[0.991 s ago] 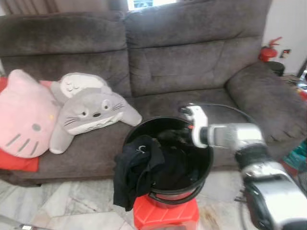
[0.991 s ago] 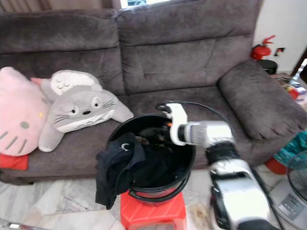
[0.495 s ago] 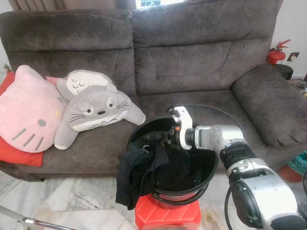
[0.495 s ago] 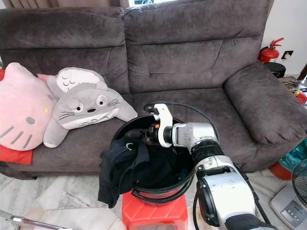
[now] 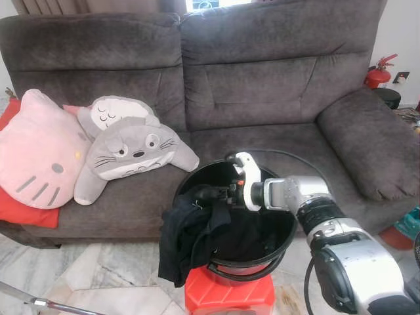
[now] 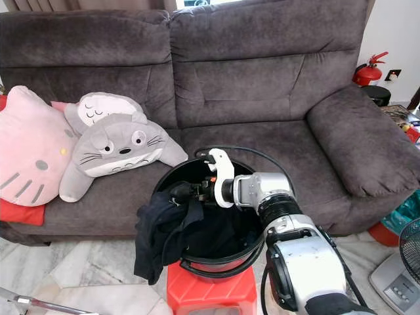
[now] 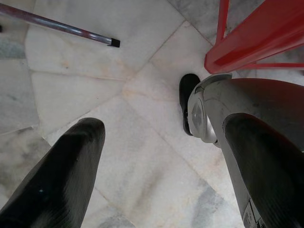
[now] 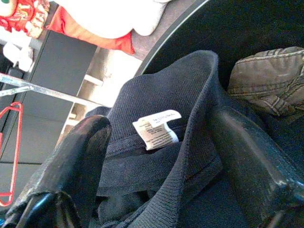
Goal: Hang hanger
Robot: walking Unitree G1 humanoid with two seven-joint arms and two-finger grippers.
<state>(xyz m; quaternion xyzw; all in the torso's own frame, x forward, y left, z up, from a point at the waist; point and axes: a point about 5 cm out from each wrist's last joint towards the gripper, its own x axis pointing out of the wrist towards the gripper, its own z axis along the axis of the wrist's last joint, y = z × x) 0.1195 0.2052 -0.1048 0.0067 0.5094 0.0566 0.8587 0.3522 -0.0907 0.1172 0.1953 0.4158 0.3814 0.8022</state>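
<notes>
Between the spread black fingers of the right gripper [image 8: 156,156] lies the collar of a dark knit garment [image 8: 161,95] with a white label [image 8: 156,129], draped over the rim of a round black bucket [image 5: 279,239] on a red plastic stool [image 5: 226,295]. Judgement: soft, light, limp cloth; take it at the doubled collar. Beyond the gripper, a red wire hanger [image 8: 12,152] hangs on a rail, well apart. Left gripper [image 7: 156,180] hangs open over marble floor [image 7: 76,90]. Farther off: grey sofa [image 5: 262,85].
</notes>
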